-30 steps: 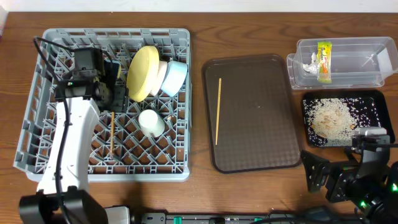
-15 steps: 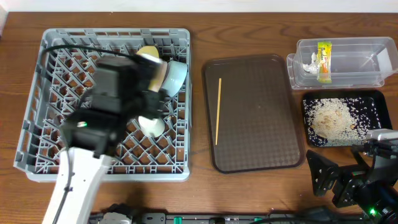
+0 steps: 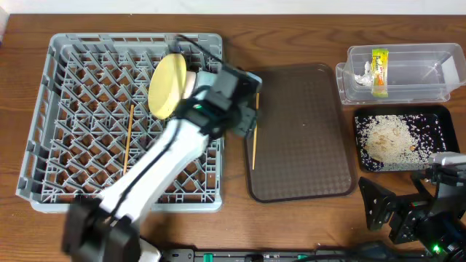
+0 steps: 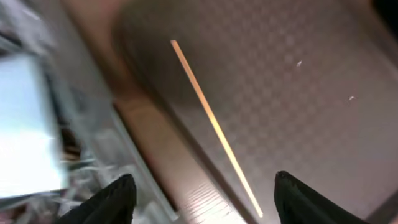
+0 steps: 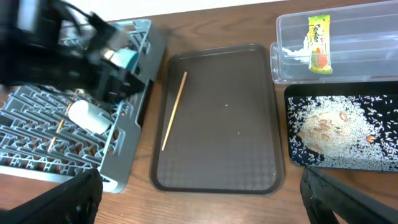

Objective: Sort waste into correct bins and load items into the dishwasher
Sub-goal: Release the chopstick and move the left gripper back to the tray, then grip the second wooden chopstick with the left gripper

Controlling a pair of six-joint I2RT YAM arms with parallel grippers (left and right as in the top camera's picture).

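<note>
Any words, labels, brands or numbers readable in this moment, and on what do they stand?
Snack wrapper in the clear tub: it carries coloured print, but the print is too small and blurred to read.
No other text shows in any view.

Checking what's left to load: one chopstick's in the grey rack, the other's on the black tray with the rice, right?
No. The other chopstick lies on the brown serving tray, as the overhead view shows. The first chopstick is in the grey rack.

A chopstick point(image 5: 173, 111) lies on the brown tray point(image 5: 249, 155).
</note>
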